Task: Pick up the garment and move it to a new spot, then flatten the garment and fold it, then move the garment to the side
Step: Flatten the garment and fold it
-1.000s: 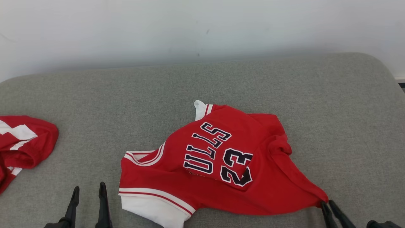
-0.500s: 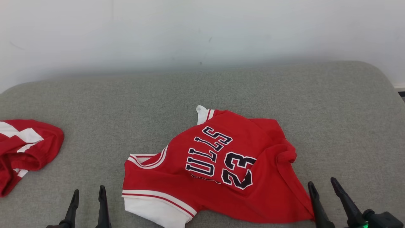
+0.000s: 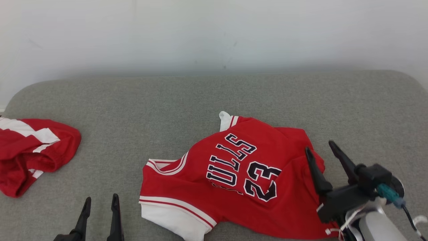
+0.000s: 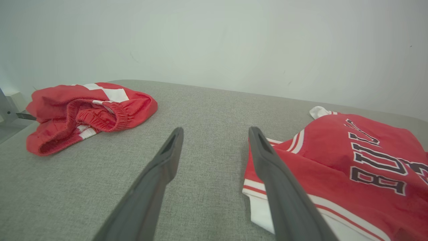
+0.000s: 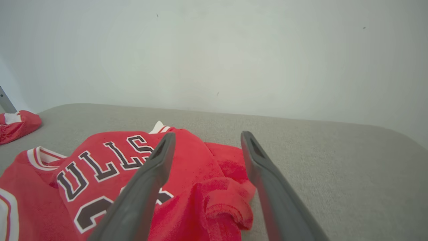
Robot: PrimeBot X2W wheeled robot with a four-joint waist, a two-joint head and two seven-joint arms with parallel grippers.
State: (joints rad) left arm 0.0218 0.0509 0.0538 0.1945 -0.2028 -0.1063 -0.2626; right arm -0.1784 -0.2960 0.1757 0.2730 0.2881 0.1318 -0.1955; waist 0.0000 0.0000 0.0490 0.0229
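The garment (image 3: 234, 180) is a red basketball jersey with white trim, dark letters and the number 23. It lies crumpled on the grey cushioned surface (image 3: 200, 97), right of centre in the head view. My right gripper (image 3: 319, 149) hovers open above the jersey's bunched right edge (image 5: 224, 197), holding nothing. At the bottom left my left gripper (image 3: 101, 202) is open and empty over bare cushion, just left of the jersey's white-banded edge (image 4: 264, 211).
A second red and white garment (image 3: 30, 150) lies bunched at the cushion's left edge, seen also as red shorts (image 4: 87, 110) in the left wrist view. A pale wall (image 3: 214, 33) runs behind the cushion.
My right gripper has let go of the jersey's lower right corner, opened, and risen up over its right edge. The head camera has shifted, so the scene sits further right and lower.
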